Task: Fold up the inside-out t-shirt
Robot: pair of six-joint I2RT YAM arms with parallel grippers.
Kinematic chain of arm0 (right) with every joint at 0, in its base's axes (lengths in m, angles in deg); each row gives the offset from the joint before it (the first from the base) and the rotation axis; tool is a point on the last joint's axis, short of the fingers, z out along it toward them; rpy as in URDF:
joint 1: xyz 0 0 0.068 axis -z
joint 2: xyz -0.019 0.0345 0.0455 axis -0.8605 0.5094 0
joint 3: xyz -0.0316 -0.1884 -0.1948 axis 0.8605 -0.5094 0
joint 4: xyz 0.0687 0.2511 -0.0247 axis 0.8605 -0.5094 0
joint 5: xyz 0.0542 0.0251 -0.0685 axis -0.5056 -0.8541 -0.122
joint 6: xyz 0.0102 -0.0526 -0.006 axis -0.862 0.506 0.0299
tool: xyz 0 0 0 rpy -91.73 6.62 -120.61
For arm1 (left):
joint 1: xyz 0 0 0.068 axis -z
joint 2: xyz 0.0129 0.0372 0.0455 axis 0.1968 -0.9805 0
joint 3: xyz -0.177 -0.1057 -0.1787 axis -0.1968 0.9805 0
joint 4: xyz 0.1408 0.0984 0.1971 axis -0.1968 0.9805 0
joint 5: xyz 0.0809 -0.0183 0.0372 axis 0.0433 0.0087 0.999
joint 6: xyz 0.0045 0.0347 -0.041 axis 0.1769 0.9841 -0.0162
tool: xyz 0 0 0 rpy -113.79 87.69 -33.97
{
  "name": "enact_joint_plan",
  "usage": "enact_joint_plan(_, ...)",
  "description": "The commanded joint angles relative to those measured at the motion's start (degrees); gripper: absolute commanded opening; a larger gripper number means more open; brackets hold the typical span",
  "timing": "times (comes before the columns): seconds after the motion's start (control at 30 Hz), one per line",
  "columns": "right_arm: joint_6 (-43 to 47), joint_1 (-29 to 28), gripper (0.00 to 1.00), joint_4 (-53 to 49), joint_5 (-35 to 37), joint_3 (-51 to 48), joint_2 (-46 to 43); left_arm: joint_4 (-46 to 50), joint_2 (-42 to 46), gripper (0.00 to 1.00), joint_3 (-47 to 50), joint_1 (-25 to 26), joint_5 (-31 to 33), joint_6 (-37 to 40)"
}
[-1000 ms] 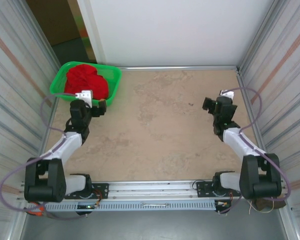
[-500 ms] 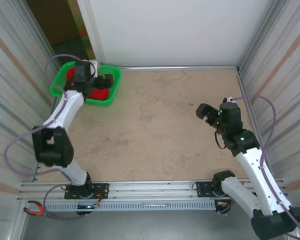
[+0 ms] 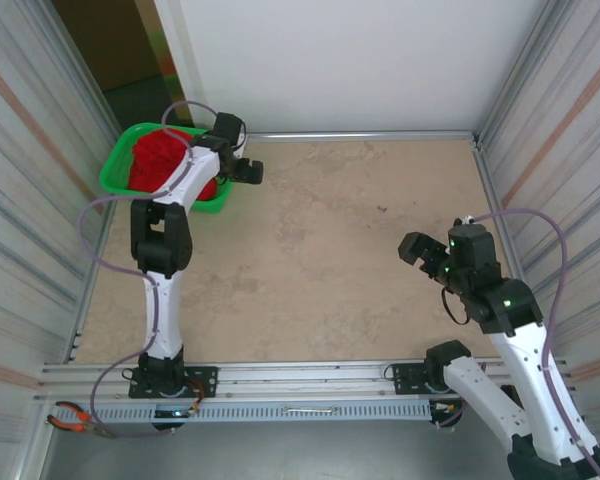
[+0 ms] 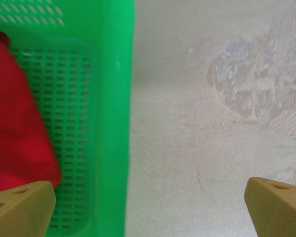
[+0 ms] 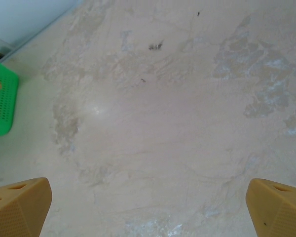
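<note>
T-shirt (image 3: 158,160), bright red, lies bunched in the green basket (image 3: 112,172) at the far left corner of the surface (image 3: 330,230), probably parked there until it is pulled out and spread flat. The left tool (image 3: 245,168) hangs released, jaws wide, straddling the basket's right rim, with the shirt just to its left. The right tool (image 3: 417,250), also spread and empty, hovers well apart over bare surface

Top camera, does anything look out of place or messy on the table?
The red t-shirt sits bunched in the green basket at the far left corner, not spread out. Orange-handled pliers lie loose at the near left corner.
</note>
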Motion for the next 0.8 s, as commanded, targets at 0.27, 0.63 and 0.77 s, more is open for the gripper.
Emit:
enact_joint_plan(0.27, -0.3, -0.2, 0.99, -4.6, 3.2, 4.1, -0.8, 5.3, -6.5, 0.99, -10.2, 6.2, -21.4, -5.7)
enact_joint_plan(0.63, -2.1, 0.2, 0.99, -5.7, 4.3, 5.6, -1.5, -7.6, -8.4, 0.99, -11.1, 28.9, -29.9, -14.4)
enact_joint_plan(0.77, -2.5, 0.2, 0.99, -6.4, 4.2, 7.2, -1.3, -10.7, -8.6, 0.99, -14.5, 35.3, -31.8, -15.9)
